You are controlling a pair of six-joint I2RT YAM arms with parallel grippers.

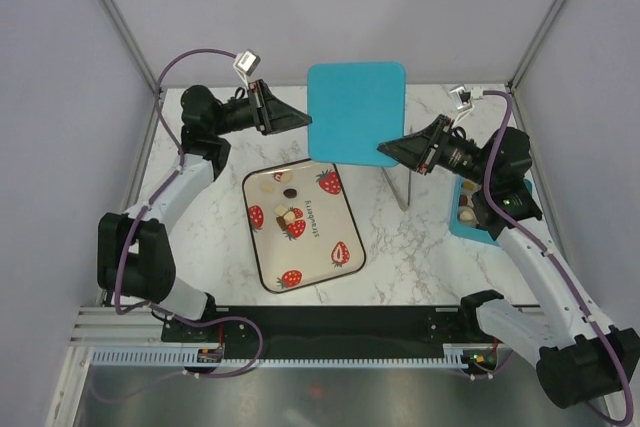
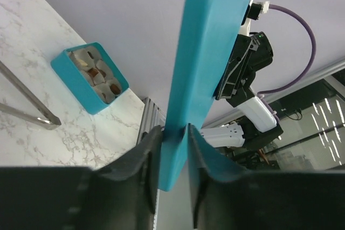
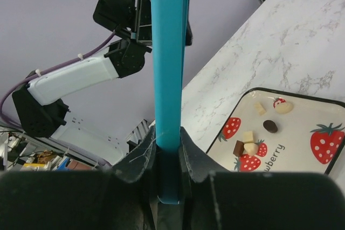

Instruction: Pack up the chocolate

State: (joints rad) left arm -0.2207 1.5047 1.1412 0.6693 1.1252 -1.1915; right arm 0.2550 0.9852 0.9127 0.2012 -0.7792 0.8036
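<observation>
My left pincer is open at an edge of the teal lid and my right pincer is clamped on another, holding it roughly flat over the table. Several chocolate pieces lie unpacked on the strawberry tray. Others already fill the small teal box, so I judge the packing only partly done.

Six chocolate pieces sat on one strawberry tray at frame centre — four pale, two dark. One teal box, one teal lid, one metal tool — one left end effector, one right end effector.
</observation>
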